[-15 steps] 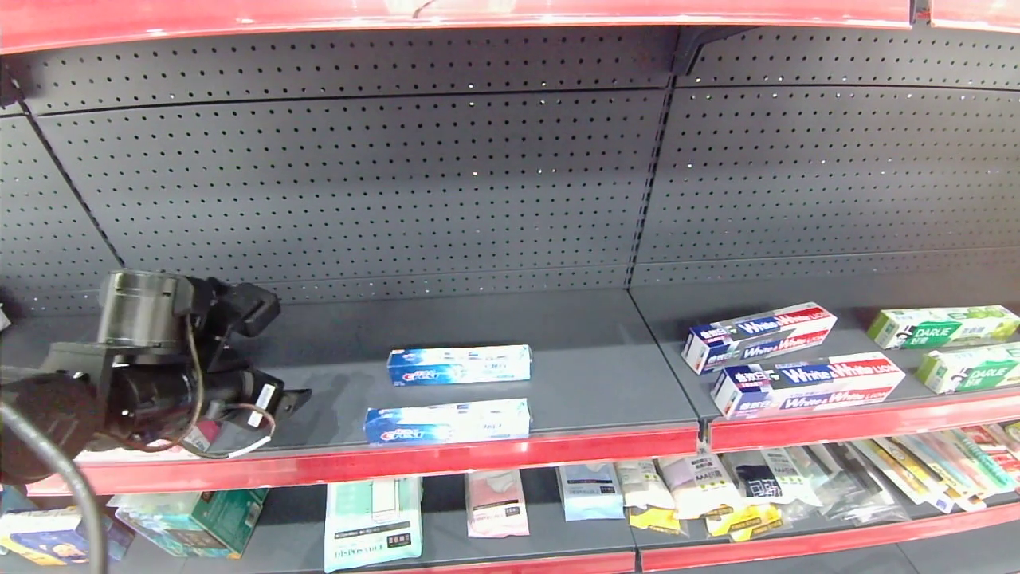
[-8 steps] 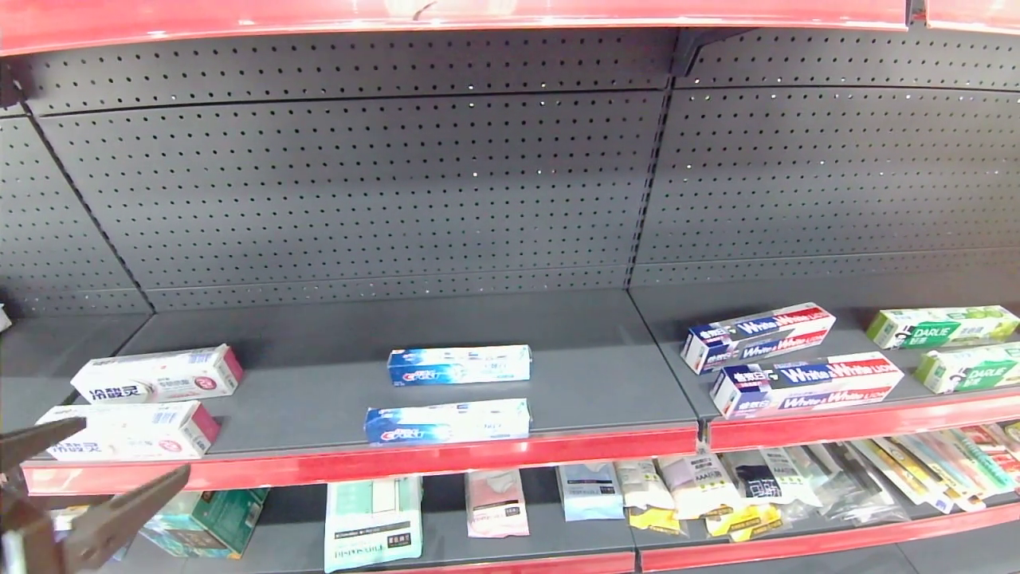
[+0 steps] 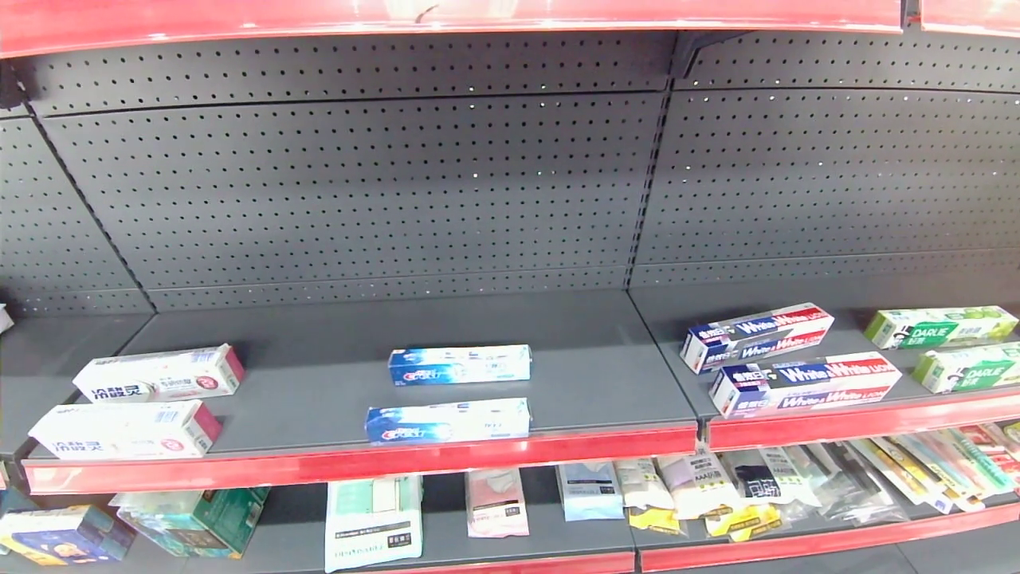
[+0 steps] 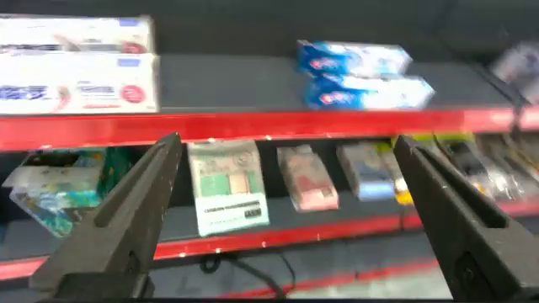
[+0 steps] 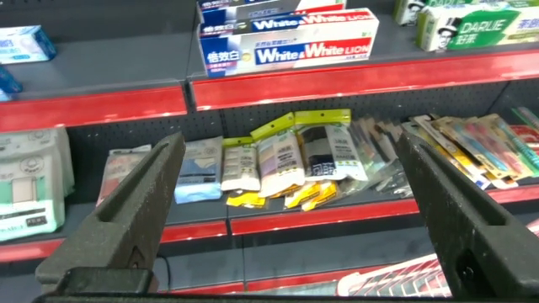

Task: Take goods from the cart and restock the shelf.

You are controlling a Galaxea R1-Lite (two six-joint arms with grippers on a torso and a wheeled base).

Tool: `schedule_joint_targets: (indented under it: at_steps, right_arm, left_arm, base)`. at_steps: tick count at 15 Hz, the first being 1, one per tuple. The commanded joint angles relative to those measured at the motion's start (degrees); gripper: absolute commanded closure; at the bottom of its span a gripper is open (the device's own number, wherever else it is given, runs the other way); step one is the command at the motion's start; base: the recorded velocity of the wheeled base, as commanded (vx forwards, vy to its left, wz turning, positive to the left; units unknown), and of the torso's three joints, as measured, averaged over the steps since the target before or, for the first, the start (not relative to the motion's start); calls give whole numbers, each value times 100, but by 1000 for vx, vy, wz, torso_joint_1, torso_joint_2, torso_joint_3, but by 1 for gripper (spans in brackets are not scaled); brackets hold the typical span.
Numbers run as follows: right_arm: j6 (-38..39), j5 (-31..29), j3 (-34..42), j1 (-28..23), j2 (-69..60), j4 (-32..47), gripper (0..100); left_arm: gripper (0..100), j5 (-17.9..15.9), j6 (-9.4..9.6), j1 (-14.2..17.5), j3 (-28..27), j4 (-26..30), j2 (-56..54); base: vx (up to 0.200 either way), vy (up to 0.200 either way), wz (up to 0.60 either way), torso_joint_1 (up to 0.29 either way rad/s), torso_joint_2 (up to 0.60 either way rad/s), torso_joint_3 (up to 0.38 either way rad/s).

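Red trim (image 3: pixel 358 461) runs along the front of the grey shelf (image 3: pixel 335 335). Your left gripper (image 4: pixel 286 141) is wide open and holds nothing. It hangs well back from that trim. Past it, two white boxes (image 3: pixel 127 430) lie at the shelf's left end and two blue boxes (image 3: pixel 446 422) lie in the middle, one behind the other.

Your right gripper (image 5: pixel 290 136) is wide open and empty too. It faces the small packets (image 5: pixel 286 160) on the lower shelf. Navy boxes (image 3: pixel 805 387) and green boxes (image 3: pixel 956 368) lie above them. A grey wall (image 3: pixel 358 175) full of holes stands behind.
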Motion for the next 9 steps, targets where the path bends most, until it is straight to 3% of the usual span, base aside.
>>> schedule_joint_targets:
  at_steps: [1,3,6,9]
  right_arm:
    - [-7,-3,5,328,-509,-9,0]
    - [-7,-11,5,311,-606,-9,0]
    - [10,-11,5,311,-606,-9,0]
    - [-7,-11,5,311,-606,-9,0]
  left_arm:
    - [0,728,6,4,105,-53,-306]
    - [0,860,120,4,105,-62,-306]
    - [0,1571,41,4,149,-159,-306]
    - [0,1774,85,4,255,-282,-306]
  base:
    - [0,0,0,0,0,0]
    - [0,0,0,0,0,0]
    - [0,0,0,0,0,0]
    - [0,0,0,0,0,0]
